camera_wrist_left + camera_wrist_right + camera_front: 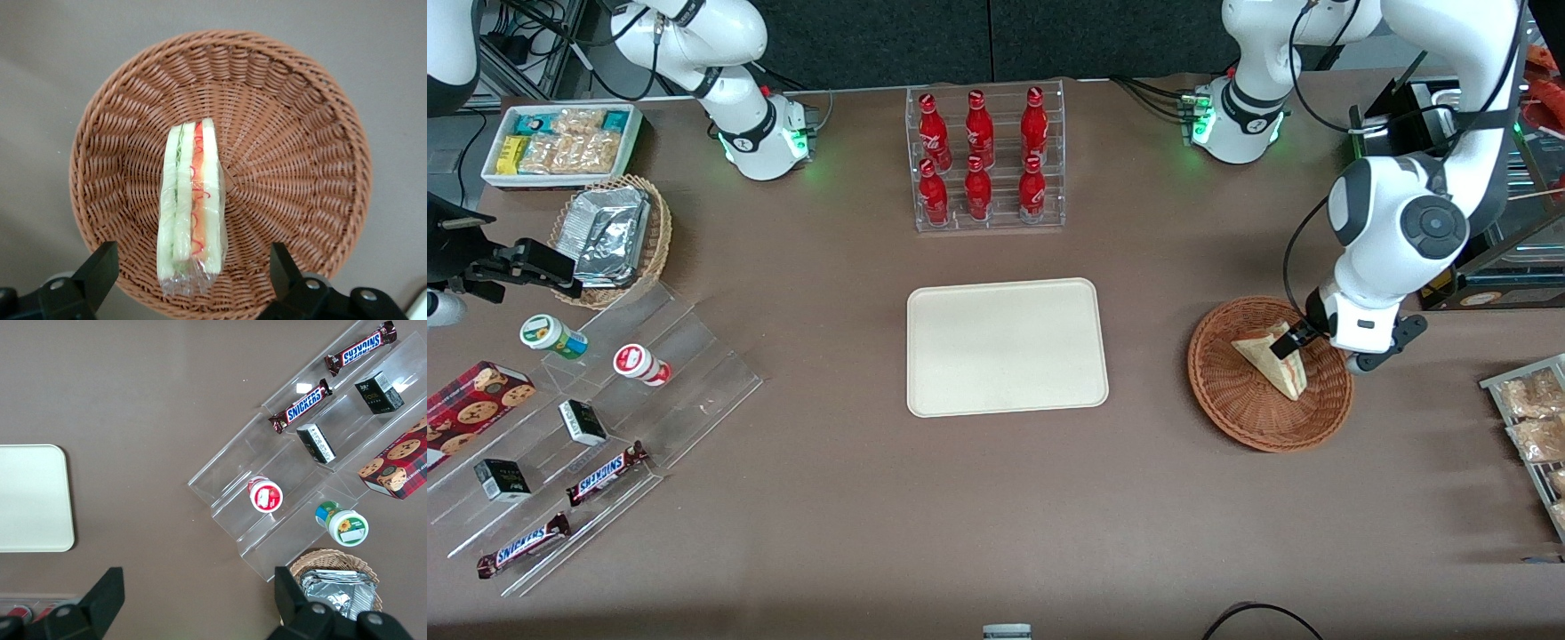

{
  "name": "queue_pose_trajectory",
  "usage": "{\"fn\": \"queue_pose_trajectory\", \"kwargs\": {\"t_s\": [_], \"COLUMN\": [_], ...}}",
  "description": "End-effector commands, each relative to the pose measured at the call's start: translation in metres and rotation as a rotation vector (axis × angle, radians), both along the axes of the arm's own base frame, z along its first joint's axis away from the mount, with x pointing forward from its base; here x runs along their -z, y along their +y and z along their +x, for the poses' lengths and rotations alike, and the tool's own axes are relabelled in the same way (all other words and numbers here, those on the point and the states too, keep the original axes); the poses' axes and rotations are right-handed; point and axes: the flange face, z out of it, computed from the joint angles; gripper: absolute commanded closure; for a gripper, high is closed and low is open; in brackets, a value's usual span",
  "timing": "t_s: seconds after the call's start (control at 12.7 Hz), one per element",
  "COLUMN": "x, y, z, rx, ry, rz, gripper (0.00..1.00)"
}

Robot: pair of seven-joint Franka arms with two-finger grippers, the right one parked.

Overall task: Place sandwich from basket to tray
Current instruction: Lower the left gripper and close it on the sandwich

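Observation:
A sandwich [1272, 360] wrapped in clear film lies in the round reddish-brown wicker basket [1227, 400] toward the working arm's end of the table. In the left wrist view the sandwich [190, 207] stands on edge, showing pale bread with red-orange and green filling, near the middle of the basket [300, 133]. My gripper [1294, 340] is above the basket, open. Its two black fingers [100, 267] are still well above the sandwich, the gripper [192, 273] moving toward it. The cream-white tray [1007, 347] lies flat at the table's middle, beside the basket.
A clear rack of red bottles [985, 160] stands farther from the front camera than the tray. Toward the parked arm's end are a stepped acrylic shelf with snacks [605, 418], a tan basket of foil packets [614, 236] and a white snack bin [560, 142]. Snack packets [1534, 427] lie beside the basket.

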Motion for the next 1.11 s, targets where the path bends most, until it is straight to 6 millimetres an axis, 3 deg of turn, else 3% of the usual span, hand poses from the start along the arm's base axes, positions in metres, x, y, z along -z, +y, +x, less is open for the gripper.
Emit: {"fn": "queue_pose_trajectory", "kwargs": {"t_s": [0.0, 0.47, 0.55, 0.63, 0.87, 1.03], "x": [0.022, 0.055, 0.057, 0.059, 0.061, 0.059], "y": [-0.002, 0.001, 0.001, 0.001, 0.001, 0.001], "z": [-0.006, -0.011, -0.012, -0.012, -0.013, -0.012], "rx": [-0.022, -0.078, -0.111, -0.154, -0.19, -0.188], "ry": [0.004, 0.001, 0.005, 0.007, 0.019, 0.035], "rz": [-0.002, -0.007, -0.008, -0.011, -0.009, -0.006], "gripper": [0.0, 0.03, 0.12, 0.28, 0.98, 1.0]}}
